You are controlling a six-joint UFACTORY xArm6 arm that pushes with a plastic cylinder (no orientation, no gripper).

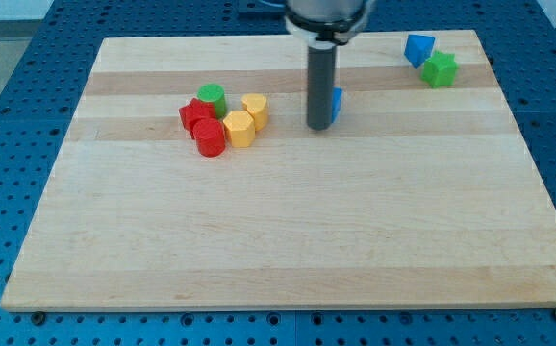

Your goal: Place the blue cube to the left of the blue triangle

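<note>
Wooden board [288, 240] fills most of the frame. Red, green and yellow blocks cluster [222, 119] upper left of centre. Blue triangle [417, 48] sits upper right, touching a green star [441, 69]. My tip [319, 126] stands just left of the blue cube [336, 104], apparently touching; the rod hides most of it. Cube looks light, rigid, likely to slide or twist. I'd push square on its left face, toward the triangle.
</note>
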